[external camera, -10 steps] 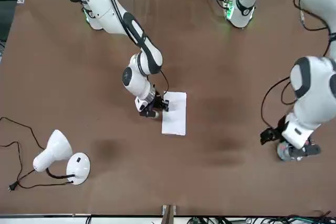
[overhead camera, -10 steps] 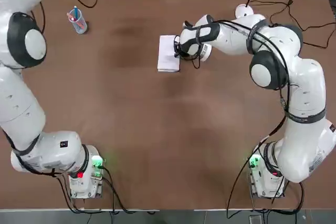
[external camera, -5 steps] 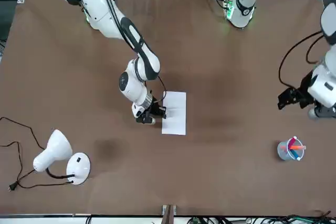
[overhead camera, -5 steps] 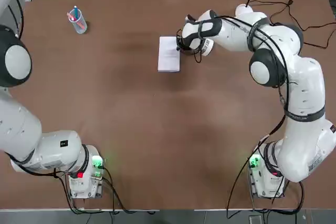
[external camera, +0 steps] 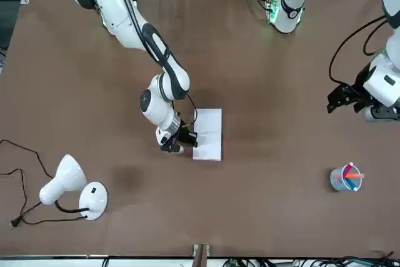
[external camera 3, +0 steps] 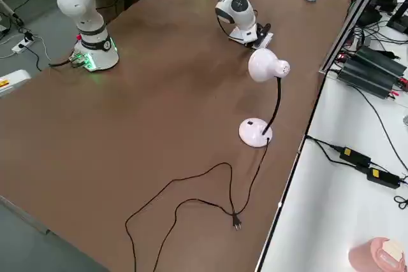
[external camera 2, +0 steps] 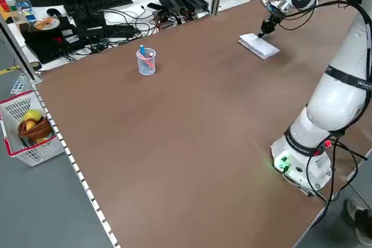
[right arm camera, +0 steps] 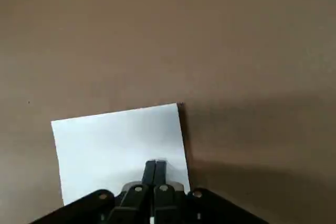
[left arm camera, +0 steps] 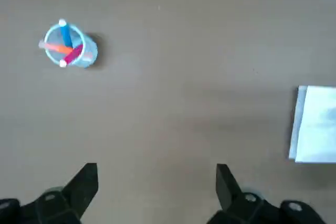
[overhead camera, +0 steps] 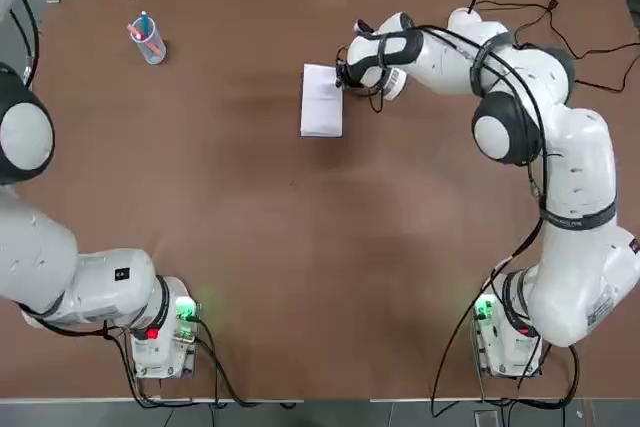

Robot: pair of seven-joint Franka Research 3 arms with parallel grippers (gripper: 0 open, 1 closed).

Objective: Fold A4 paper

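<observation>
- The thin white A4 paper (overhead camera: pixel 321 101), folded into a narrow rectangle, lies flat on the brown table (overhead camera: pixel 300 247) directly under my right gripper (right arm camera: pixel 155 167), whose tips press on its edge nearest my wrist.
- My right gripper's two fingers are closed together, tips touching, with nothing between them; they bear down on the sheet rather than hold it.
- I judge the paper light, limp and slippery on the tabletop. It would slide or spring open if pushed carelessly, so I would pin it near the crease and lift only by a free edge or corner.
- My left gripper (left arm camera: pixel 156 182) hangs high and well away from the sheet, its fingers spread wide and empty.
- I count one paper sheet.
- One clear plastic cup of coloured pens (overhead camera: pixel 147 38) stands well beyond my left gripper.
- One white round-based desk lamp (external camera: pixel 72 187) stands off to my right gripper's outer side, apart from the paper.
</observation>
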